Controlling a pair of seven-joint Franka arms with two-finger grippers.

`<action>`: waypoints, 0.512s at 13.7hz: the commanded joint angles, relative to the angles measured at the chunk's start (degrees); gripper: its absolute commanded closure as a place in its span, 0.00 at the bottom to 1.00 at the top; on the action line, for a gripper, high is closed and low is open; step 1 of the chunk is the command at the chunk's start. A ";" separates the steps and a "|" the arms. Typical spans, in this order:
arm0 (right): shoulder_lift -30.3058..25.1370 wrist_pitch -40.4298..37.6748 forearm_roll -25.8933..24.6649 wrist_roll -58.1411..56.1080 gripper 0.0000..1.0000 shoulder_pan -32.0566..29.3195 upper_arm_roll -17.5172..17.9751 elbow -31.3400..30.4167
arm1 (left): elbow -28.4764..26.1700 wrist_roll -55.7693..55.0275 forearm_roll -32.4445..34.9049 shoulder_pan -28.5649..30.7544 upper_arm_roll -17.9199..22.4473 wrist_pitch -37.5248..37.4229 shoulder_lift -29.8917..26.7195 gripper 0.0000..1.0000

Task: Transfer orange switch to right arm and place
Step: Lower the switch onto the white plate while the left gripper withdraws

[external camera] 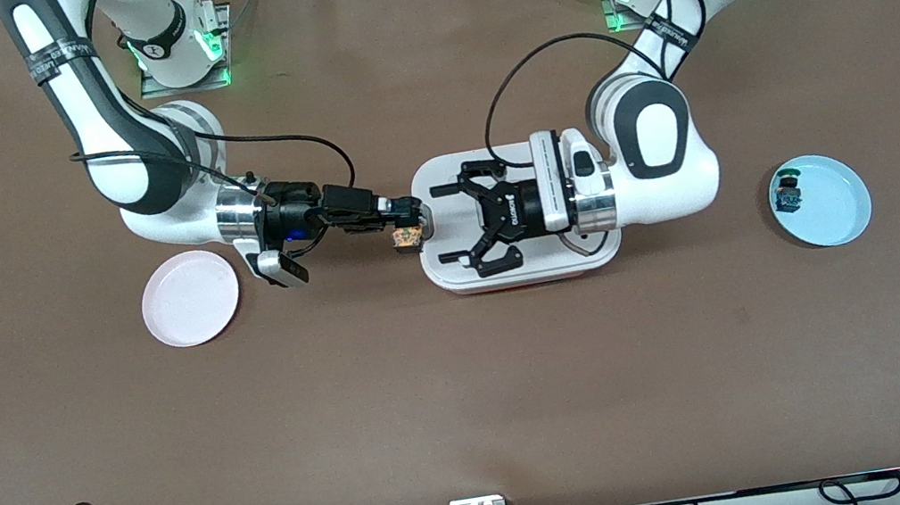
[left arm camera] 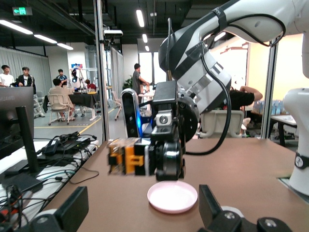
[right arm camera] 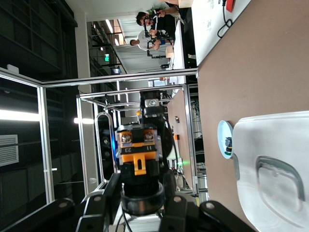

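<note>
Brown desk [external camera: 472, 393], white tray [external camera: 455, 283] mid-desk. Right pincer [external camera: 413, 227] clamped on the orange switch [external camera: 408, 238], held in the air over the tray's rim at the right arm's end. Left pincer [external camera: 453, 227] spread wide, empty, over the tray, facing the switch. Pink plate [external camera: 190, 298] and blue plate [external camera: 834, 196] sit toward the two short edges.

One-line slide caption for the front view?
Right gripper holds the orange switch at the white tray's edge; left gripper open over the tray.
</note>
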 commanded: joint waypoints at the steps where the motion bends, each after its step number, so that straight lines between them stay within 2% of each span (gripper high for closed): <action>1: 0.16 -4.21 -7.48 3.85 1.00 -4.04 0.16 2.14 | 0.03 -10.24 10.69 3.88 0.15 -5.58 -2.16 0.00; 2: 0.16 -6.58 -10.90 4.82 1.00 -5.79 0.16 2.32 | 0.11 -13.51 16.40 6.42 -0.29 -7.87 -2.25 0.00; 4: -0.71 -9.75 -19.07 7.37 1.00 -9.31 0.16 2.41 | 0.20 -20.19 23.46 9.68 -0.03 -13.31 -2.51 0.00; 7: -0.89 -15.55 -36.54 12.01 1.00 -15.28 0.08 6.44 | 0.99 -32.13 36.97 13.29 -0.02 -16.24 -2.60 0.00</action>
